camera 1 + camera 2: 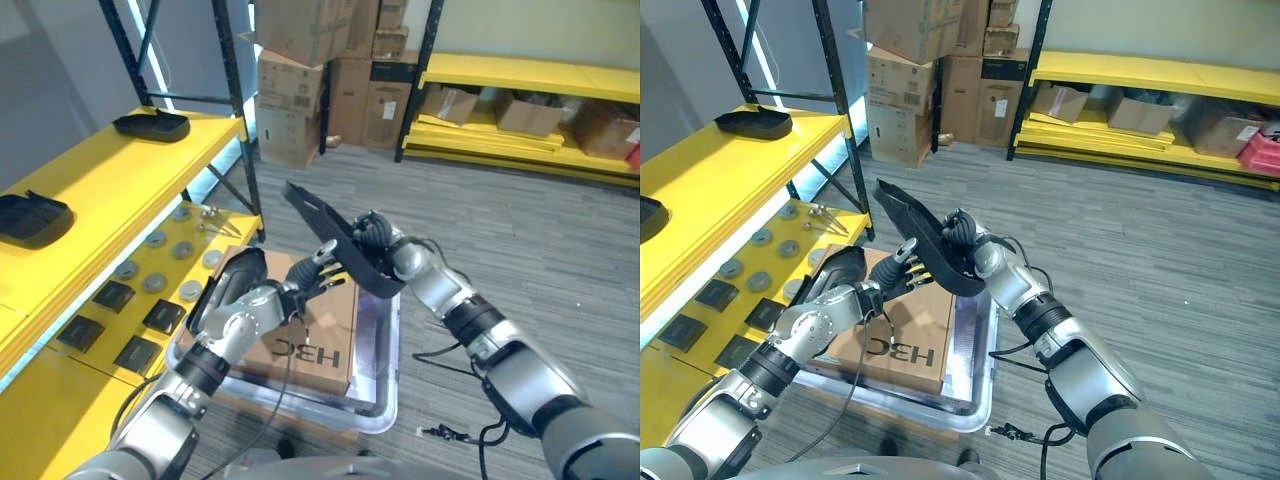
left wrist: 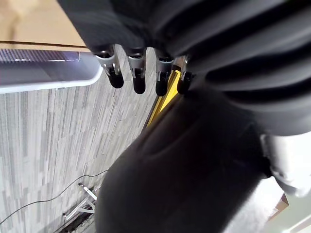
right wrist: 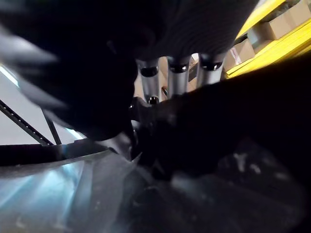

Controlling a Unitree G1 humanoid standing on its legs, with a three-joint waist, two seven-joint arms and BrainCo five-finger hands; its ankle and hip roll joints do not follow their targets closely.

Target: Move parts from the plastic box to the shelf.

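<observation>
A long black plastic part [image 1: 322,225] is held tilted, its far end up, above the clear plastic box [image 1: 385,400]. My right hand [image 1: 378,238] is shut on the part's near end; its fingers [image 3: 177,73] curl onto the dark part [image 3: 233,126]. From the left, my left hand [image 1: 240,292] reaches in with straight fingers [image 1: 318,265] that are free, just beside the part. They appear as a row of fingers [image 2: 138,73] over the floor, beside the black part [image 2: 184,165]. The yellow shelf [image 1: 110,180] runs along my left.
A cardboard box [image 1: 310,345] lies inside the plastic box. Two black parts [image 1: 150,125] [image 1: 30,215] rest on the shelf's upper level. Round discs [image 1: 155,282] and black squares [image 1: 113,295] cover the lower level. Stacked cartons [image 1: 300,90] stand behind; another yellow rack [image 1: 530,110] is far right.
</observation>
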